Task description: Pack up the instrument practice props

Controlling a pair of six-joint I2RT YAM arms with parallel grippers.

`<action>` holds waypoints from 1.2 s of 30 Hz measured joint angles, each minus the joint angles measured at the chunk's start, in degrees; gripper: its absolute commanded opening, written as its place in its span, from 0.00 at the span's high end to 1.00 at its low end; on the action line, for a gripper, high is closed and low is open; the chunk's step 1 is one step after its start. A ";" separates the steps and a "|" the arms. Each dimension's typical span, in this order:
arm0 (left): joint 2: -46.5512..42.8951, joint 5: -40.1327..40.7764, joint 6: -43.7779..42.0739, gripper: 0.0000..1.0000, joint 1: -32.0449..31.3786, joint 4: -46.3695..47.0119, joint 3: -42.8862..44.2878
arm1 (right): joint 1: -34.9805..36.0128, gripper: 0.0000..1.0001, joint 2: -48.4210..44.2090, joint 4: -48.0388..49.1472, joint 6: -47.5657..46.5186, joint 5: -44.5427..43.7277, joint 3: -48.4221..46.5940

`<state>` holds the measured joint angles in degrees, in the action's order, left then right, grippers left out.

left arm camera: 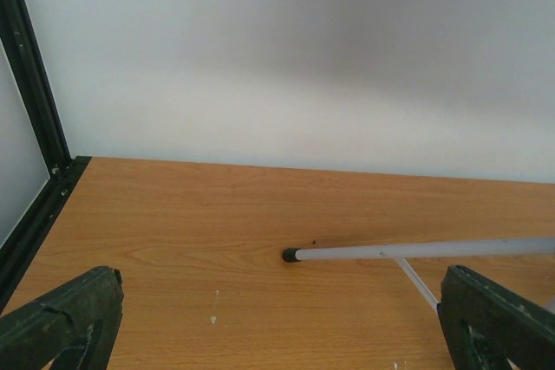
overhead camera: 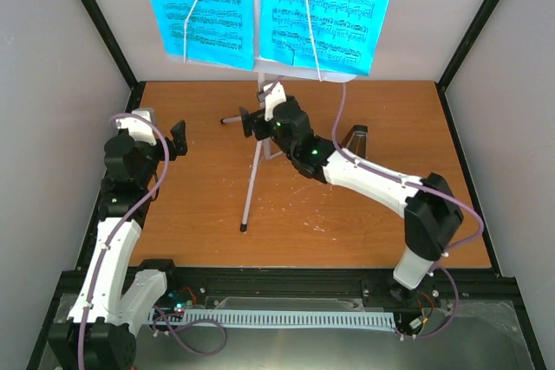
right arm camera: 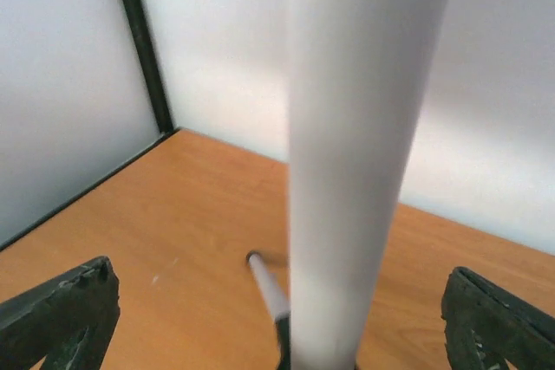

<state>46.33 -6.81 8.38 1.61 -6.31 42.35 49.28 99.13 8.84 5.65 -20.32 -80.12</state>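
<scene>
Tabletop (overhead camera: 199, 214), wood-grain, carries the white tubular tripod music stand (overhead camera: 251, 188), upright. Cyan sheet-music pages (overhead camera: 208, 6) sit above the right gripper (right arm camera: 277, 292), its jaws wide either side of the smooth pole. Left gripper (overhead camera: 179, 138), spread and empty, hangs left of the stand. Dark pyramid metronome (overhead camera: 355, 140) stands right of the right gripper.

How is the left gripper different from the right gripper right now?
The right gripper has the pole of the white music stand between its fingers; the left gripper has nothing between its fingers. The right arm stretches far across the table; the left arm is folded up at the left side. Both grippers are open and grip nothing.
</scene>
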 measured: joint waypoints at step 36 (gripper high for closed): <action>5.60 -25.94 15.34 0.05 -2.86 -15.65 32.20 | -41.05 0.00 -45.13 -36.28 13.40 33.48 12.31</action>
<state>51.92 -32.75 23.73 -1.26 -21.96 74.54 8.23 54.00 -27.44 19.05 13.17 -67.81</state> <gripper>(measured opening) 0.961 1.000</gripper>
